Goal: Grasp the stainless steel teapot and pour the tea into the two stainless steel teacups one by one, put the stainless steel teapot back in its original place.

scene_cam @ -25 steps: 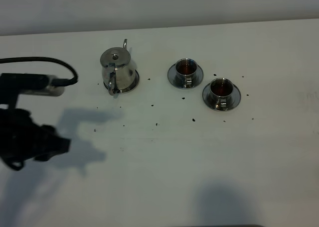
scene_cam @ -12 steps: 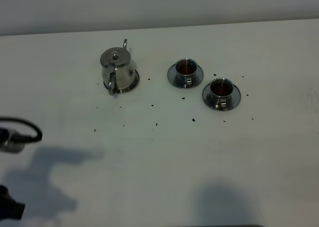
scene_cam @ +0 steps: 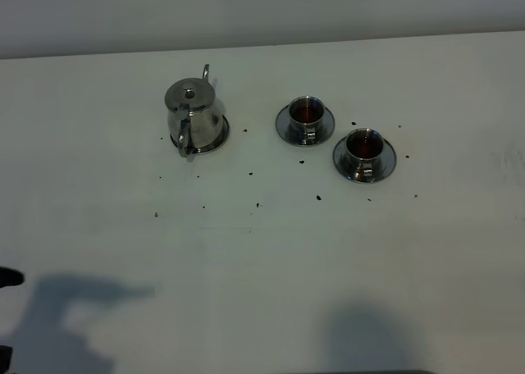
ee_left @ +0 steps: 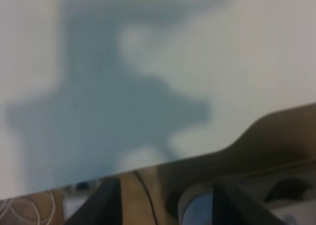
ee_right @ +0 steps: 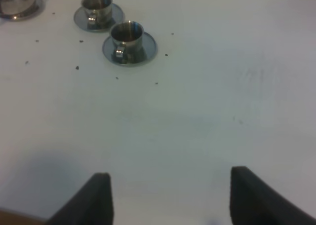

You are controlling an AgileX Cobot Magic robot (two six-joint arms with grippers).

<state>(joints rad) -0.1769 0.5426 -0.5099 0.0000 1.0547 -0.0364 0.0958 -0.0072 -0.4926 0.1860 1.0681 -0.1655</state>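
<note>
Shiny rounded steel teapot (scene_cam: 193, 111) with knobbed lid upright on the flat round steel coaster (scene_cam: 218, 136), toward the far left of the white table (scene_cam: 262, 259). To its right, well apart, two small steel teacups on round saucers, one (scene_cam: 306, 114) farther back, one (scene_cam: 363, 148) nearer, both holding reddish-brown tea (scene_cam: 305, 109), with dark specks (scene_cam: 318, 198) scattered nearby. Left gripper (ee_left: 165, 207) over the table's near edge and right gripper (ee_right: 168, 195) above bare table, both spread wide, holding nothing.

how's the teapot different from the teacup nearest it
The stainless steel teapot is taller and wider than the near teacup. The teapot is closed by a knobbed lid and has a thin spout; the teacup is open, showing reddish-brown tea. The teapot's loop handle is large, the teacup's handle tiny. Both are shiny steel, each upright on a round steel disc.
</note>
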